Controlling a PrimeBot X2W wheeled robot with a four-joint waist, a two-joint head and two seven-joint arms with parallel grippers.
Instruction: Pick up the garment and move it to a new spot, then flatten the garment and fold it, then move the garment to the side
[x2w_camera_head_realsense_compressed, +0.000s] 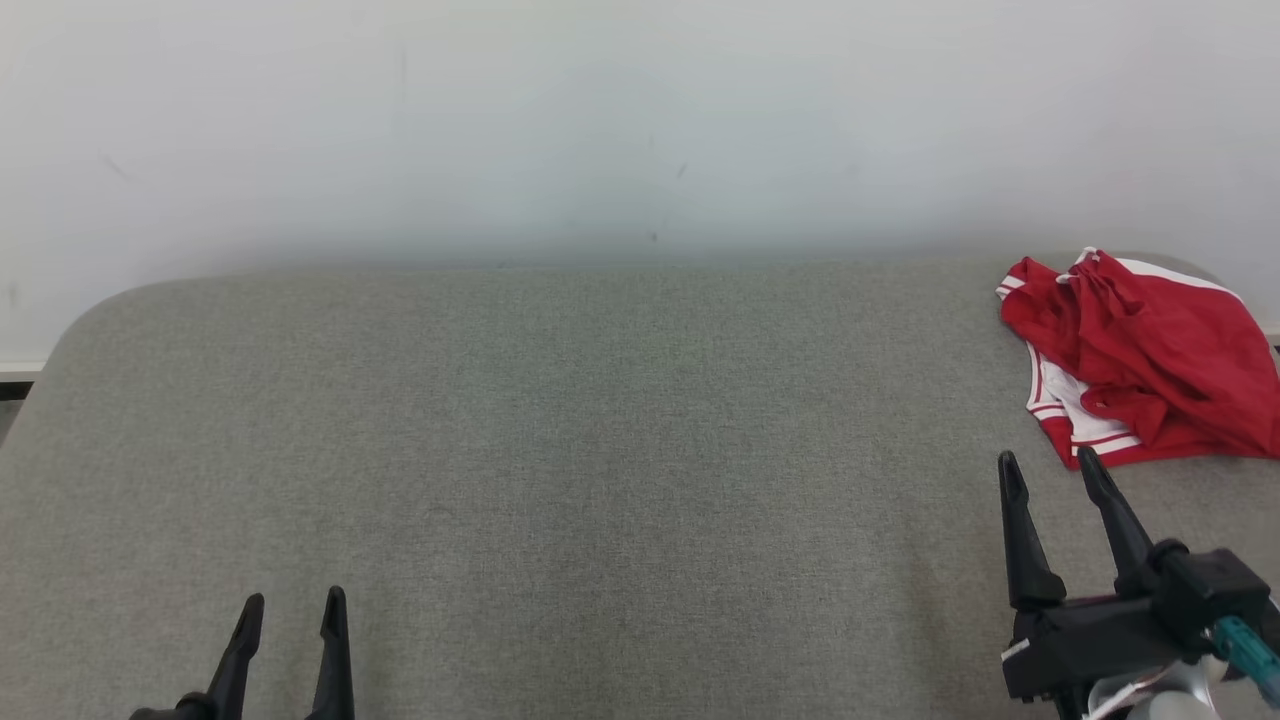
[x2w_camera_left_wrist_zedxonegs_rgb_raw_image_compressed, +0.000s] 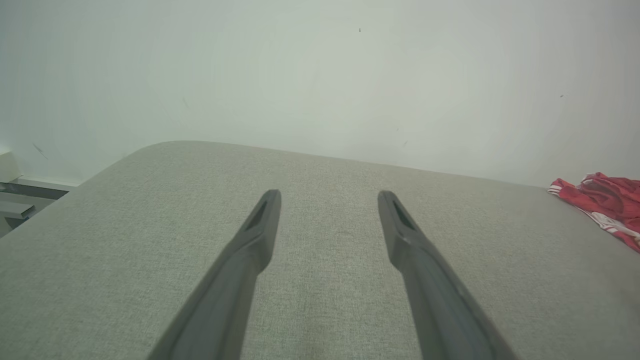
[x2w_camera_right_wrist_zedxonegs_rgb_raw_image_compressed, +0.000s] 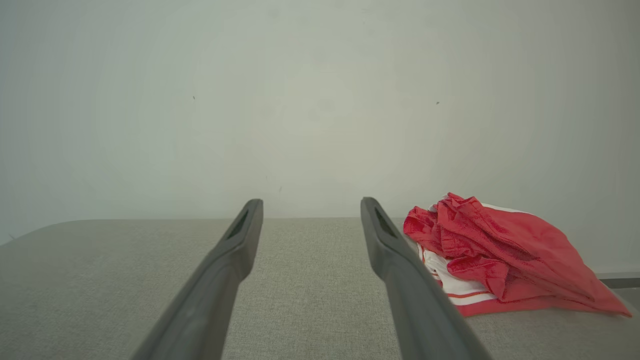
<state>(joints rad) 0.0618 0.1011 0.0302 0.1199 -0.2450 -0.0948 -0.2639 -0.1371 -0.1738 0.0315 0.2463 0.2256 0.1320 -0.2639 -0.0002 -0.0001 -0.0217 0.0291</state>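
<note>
The grey fabric-covered table (x2w_camera_head_realsense_compressed: 600, 450) has rounded far corners and its far edge runs close to a plain pale wall (x2w_camera_head_realsense_compressed: 600, 120). Most of the surface is open, from the left corner across the middle.

The garment (x2w_camera_head_realsense_compressed: 1140, 360), red with white stripes, lies crumpled at the far right, near the right edge. The right gripper (x2w_camera_head_realsense_compressed: 1048, 460) hovers just short of its near hem with its fingers spread apart and nothing between them. The left gripper (x2w_camera_head_realsense_compressed: 293, 597) is at the near left, well apart from the cloth, its jaws likewise wide and empty.

The left wrist view takes in the table's far left corner and a low pale ledge (x2w_camera_left_wrist_zedxonegs_rgb_raw_image_compressed: 20, 192) beyond it. The right wrist view shows the garment from the side, heaped in folds with a white band at its near edge.
</note>
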